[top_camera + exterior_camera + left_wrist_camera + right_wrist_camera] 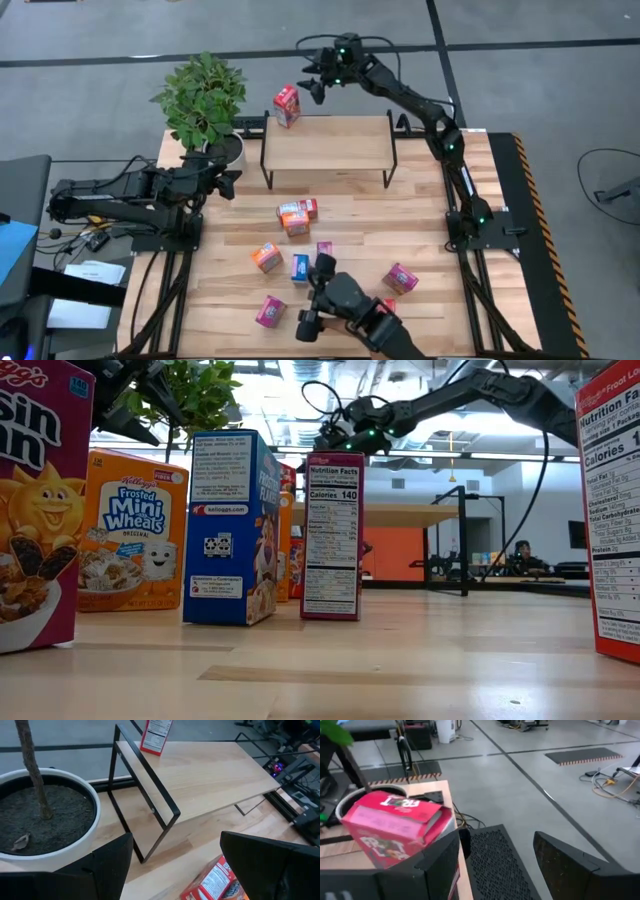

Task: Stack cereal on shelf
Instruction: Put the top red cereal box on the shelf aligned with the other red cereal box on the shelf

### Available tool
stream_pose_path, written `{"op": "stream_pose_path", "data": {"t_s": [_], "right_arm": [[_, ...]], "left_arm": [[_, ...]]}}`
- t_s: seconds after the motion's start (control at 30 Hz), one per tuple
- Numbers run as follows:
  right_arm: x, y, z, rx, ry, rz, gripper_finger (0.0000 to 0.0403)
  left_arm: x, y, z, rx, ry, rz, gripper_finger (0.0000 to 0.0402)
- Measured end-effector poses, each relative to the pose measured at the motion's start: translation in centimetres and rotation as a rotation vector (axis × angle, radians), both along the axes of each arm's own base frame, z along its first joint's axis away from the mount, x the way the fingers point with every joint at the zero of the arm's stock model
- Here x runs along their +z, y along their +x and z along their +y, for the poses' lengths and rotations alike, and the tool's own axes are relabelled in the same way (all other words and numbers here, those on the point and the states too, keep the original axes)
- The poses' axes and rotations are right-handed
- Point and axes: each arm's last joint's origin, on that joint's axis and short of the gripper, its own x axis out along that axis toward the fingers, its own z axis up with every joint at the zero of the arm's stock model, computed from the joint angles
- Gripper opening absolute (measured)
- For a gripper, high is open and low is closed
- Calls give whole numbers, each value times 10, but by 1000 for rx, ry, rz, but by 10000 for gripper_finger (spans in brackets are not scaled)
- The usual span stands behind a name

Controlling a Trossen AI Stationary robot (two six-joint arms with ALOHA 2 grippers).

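Observation:
One red cereal box stands upright on its bottom at the far left corner of the light-wood shelf. It also shows in the right wrist view and the left wrist view. My right gripper hovers open just right of that box, above the shelf's far edge, its fingers apart and empty. My left gripper is open and empty beside the white plant pot, left of the shelf. Several more cereal boxes stand or lie on the table in front of the shelf.
A potted plant stands at the shelf's left end. Loose boxes are orange, blue and magenta. A dark camera rig sits at the table's near edge. The shelf top right of the red box is bare.

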Motion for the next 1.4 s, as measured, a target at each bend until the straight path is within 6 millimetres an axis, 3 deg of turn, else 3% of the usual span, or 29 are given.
{"op": "stream_pose_path", "data": {"t_s": [0.83,1.13,1.3,1.4], "right_arm": [[-22,16,41,131,108,237,280],[15,-6,73,163,162,323,280],[25,12,105,219,145,298,273],[27,28,126,232,51,305,259]], "left_arm": [[0,0,0,-22,-9,4,290],[0,0,-1,-32,-3,13,290],[0,0,-1,-37,8,23,290],[0,0,0,-34,17,30,290]]}}
